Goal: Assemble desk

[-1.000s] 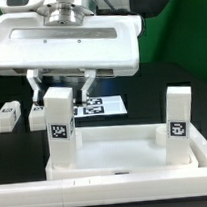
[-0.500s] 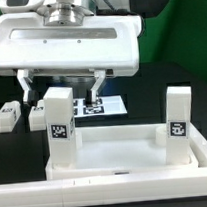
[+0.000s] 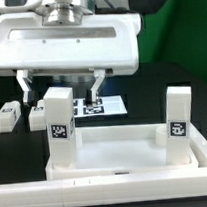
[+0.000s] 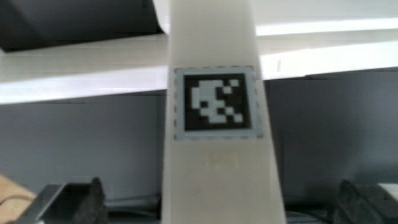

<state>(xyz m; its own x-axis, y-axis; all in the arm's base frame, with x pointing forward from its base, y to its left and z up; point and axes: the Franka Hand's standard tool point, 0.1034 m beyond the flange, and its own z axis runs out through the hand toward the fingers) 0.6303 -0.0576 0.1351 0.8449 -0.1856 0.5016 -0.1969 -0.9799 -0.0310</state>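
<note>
Wider jaws; two upright legs (image 3: 59, 130)

leg (image 4: 214, 170) cropped both ends, tag (image 4: 215, 98) blurred

The gripper (image 3: 63, 92) had a broad white body (image 3: 62, 44) with rounded corners and a shallow recessed panel across its front face, the underside falling into shadow. Above it sat a silver-grey ribbed metal collar (image 3: 63, 8), and glossy black casing (image 3: 152, 0) showed toward the exterior view's right. Its two slim fingers (image 3: 93, 84) were pale with dark pads near the tips. In the wrist view the fingertips (image 4: 71, 205) looked black, blocky and blurred.
</note>
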